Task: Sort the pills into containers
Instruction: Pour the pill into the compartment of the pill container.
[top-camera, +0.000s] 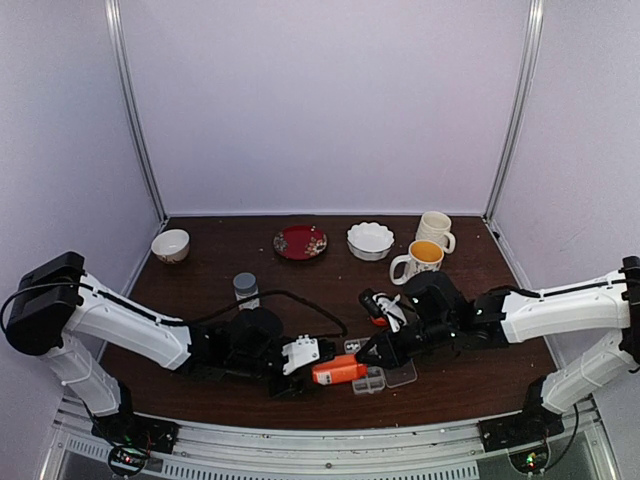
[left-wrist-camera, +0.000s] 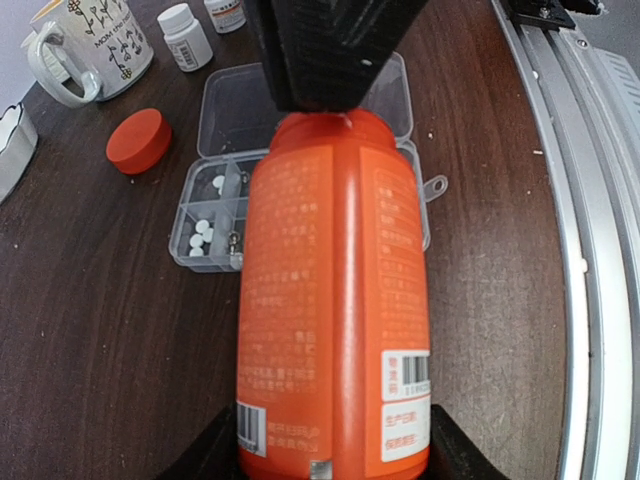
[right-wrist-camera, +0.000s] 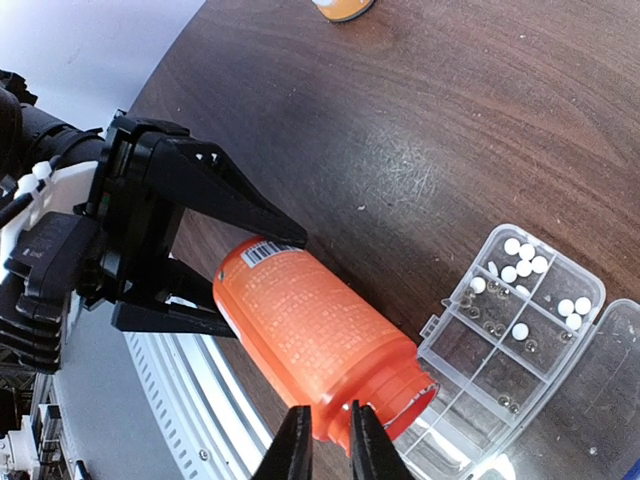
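— So, what sits where around the pill box (right-wrist-camera: 487, 372)?

— The clear box lies open on a dark wooden table (right-wrist-camera: 400, 120), with its lid (left-wrist-camera: 235, 100) folded flat beside it. Small white pills (right-wrist-camera: 525, 262) sit in a few compartments at one end of the box. Over the opposite end hangs an orange bottle (right-wrist-camera: 310, 340), tipped onto its side with its uncapped mouth above the box. The left gripper (right-wrist-camera: 257, 283) clamps the bottle's base. The right gripper (right-wrist-camera: 330, 437) is at the bottle's mouth with its fingers nearly together. Whether they pinch anything cannot be told.

— How should the pour go?

— Gently, most likely. Hold the mouth low over one unfilled compartment beneath it, tilt only slightly, and let pills roll out singly. The right fingers could gate the mouth or tease one pill free. Too steep a tilt risks pills skipping over the dividers or past the box's rim.
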